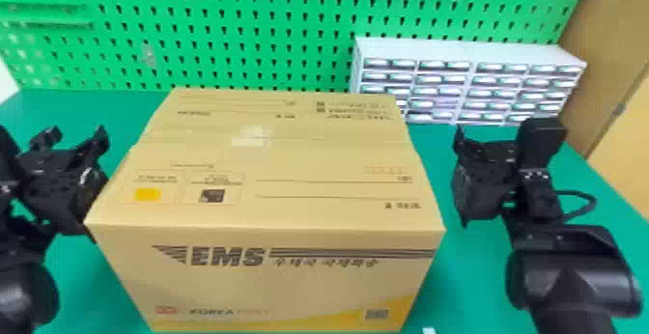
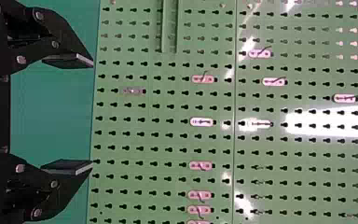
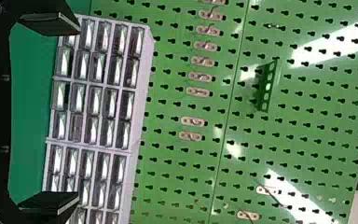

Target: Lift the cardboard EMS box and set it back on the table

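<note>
The cardboard EMS box point(image 1: 270, 164) is in the middle of the head view, closed on top, with its printed front face toward me. Whether its underside touches the green table cannot be made out. My left gripper point(image 1: 72, 137) is at the box's left side, close against its upper edge; contact there is unclear. Beyond the box's right side stands my right gripper point(image 1: 492, 145), with a gap between them. In the left wrist view, the left gripper point(image 2: 92, 114) has its fingers wide apart with nothing between them. The right gripper point(image 3: 78, 113) is likewise open and holds nothing.
The green table point(image 1: 483, 280) extends on both sides of the box. Behind it rises a green pegboard point(image 1: 217, 34) with small hooks. A white cabinet of small drawers point(image 1: 468, 50) stands at the back right, behind the right gripper.
</note>
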